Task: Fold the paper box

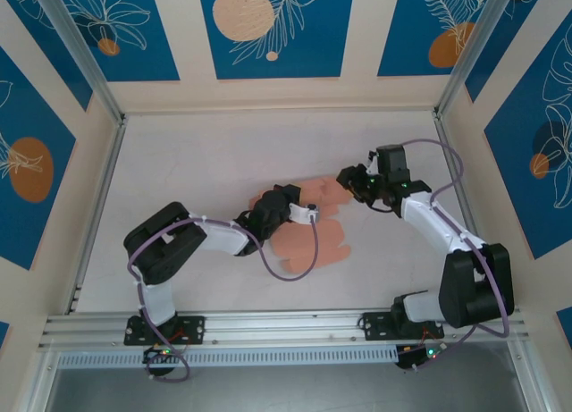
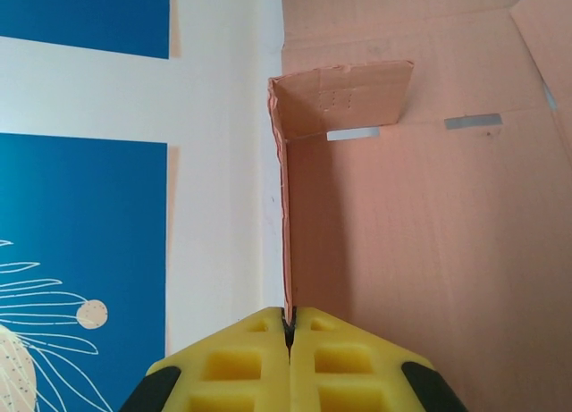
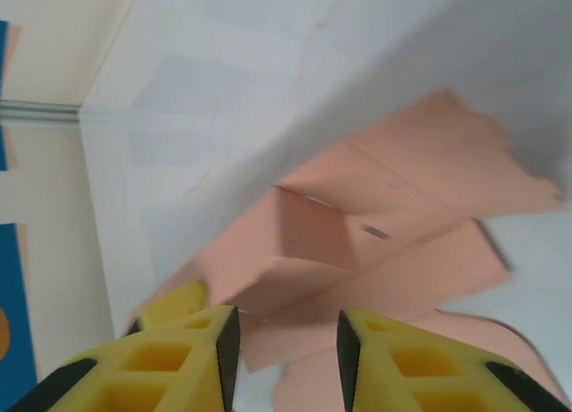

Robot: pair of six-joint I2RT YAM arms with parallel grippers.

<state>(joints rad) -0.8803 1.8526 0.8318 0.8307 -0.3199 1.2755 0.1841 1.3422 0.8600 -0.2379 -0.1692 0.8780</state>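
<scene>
- Paper box: a salmon-pink cut-out sheet, mostly flat, lying about the middle of the surface.
- Left hand: closed on the free edge of a side flap, thin card pinched between the yellow pads. The flap stands upright from the base panel.
- Right hand: open, jaws well apart, nothing between them, poised over the sheet's far right part.
- Step in hand, as judged: raising a side wall.
  - The flap should turn about its scored crease rather than be pulled, since thin card will drag or tear.
  - The open hand would serve best pressing the base panel down beside that crease.
  - The end tab, bent inward at the flap's far end, needs steering toward the grey slot at its foot.
- Hidden or unclear:
  - From above, the left arm covers the pinch and the centre of the sheet.
  - The left wrist view cuts off the sheet's outline.
  - The right wrist view is blurred, so the creases there are unreadable.
  - Contact between the right hand and the card cannot be told.
</scene>
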